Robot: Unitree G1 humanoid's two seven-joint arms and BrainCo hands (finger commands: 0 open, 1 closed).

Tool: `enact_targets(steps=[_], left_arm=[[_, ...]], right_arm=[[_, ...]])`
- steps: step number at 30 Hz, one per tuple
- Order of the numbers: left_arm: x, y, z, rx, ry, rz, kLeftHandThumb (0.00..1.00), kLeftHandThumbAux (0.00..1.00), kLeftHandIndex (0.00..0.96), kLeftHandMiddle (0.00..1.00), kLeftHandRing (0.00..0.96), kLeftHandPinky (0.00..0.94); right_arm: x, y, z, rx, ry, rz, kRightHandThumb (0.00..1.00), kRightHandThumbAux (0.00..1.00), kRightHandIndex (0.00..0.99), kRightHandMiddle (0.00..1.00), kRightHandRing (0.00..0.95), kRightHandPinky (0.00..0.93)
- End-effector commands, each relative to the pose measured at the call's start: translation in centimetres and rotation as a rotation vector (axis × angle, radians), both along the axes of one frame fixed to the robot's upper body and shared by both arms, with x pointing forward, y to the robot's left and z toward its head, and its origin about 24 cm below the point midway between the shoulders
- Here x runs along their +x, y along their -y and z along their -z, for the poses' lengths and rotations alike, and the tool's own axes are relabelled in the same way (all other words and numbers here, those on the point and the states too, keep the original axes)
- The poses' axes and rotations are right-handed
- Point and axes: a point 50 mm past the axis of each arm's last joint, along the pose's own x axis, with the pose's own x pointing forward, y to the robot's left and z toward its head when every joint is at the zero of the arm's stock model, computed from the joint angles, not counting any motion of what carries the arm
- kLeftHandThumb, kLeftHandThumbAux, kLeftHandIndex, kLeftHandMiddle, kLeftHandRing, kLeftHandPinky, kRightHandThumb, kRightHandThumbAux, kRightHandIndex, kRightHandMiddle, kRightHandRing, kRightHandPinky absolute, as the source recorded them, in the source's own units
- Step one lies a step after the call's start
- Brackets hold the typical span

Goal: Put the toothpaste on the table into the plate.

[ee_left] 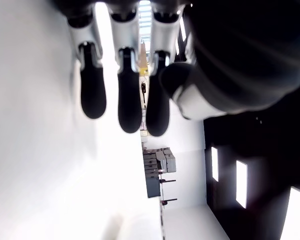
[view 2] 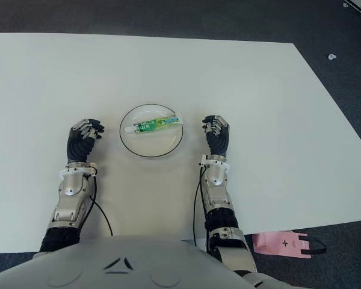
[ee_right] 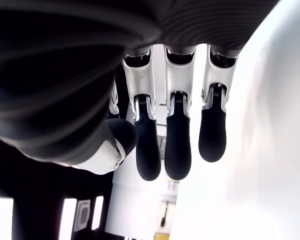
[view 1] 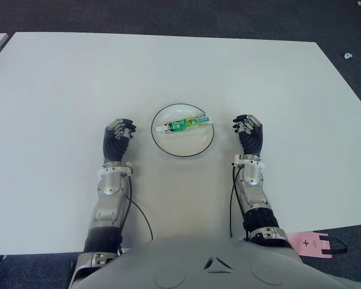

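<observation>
A white table (view 1: 78, 78) fills most of the head views, with dark carpet beyond its far edge and along its right side. Near the middle of it sits a round white plate (view 1: 166, 146) with a thin dark rim. The toothpaste (view 1: 187, 124) lies inside the plate, a green and white tube set slightly aslant, its white cap toward the left and its flat end reaching the right rim; whether that end rests on the rim or just overhangs it is hard to tell.

The left hand (view 1: 118, 137) shows just left of the plate, clear of it. The right hand (view 1: 248, 130) shows just right of the plate, also clear of it. In both head views the fingers are curled inward toward the plate, their dark tips in view. The wrist views show more: the left hand's fingers (ee_left: 128, 100) and the right hand's fingers (ee_right: 177, 145) hang side by side, loosely curled, with nothing between them and the thumb. Whether either palm touches the table cannot be made out.

A pink bag (view 1: 316, 243) with a dark strap lies on the floor off the near right corner, partly cut off by the table edge and the robot's body. A small pale object (view 1: 348, 56) on the carpet at the far right is too small to identify.
</observation>
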Motion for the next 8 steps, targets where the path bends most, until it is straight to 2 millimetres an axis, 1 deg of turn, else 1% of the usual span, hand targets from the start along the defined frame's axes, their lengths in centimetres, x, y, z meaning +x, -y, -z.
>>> enact_targets(steps=[1, 8], left_arm=[[-2.08, 0.00, 3.24, -0.037, -0.182, -0.012, 0.713, 0.719, 0.432, 0.502, 0.495, 0.512], [-2.07, 0.03, 3.24, -0.027, -0.183, -0.014, 0.712, 0.719, 0.432, 0.502, 0.501, 0.509]], right_arm=[[-2.96, -0.50, 4.11, 0.032, -0.233, 0.026, 0.708, 0.729, 0.427, 0.508, 0.522, 0.528], [-3.19, -0.60, 4.27, 0.039, -0.252, 0.035, 0.708, 0.727, 0.426, 0.505, 0.514, 0.522]])
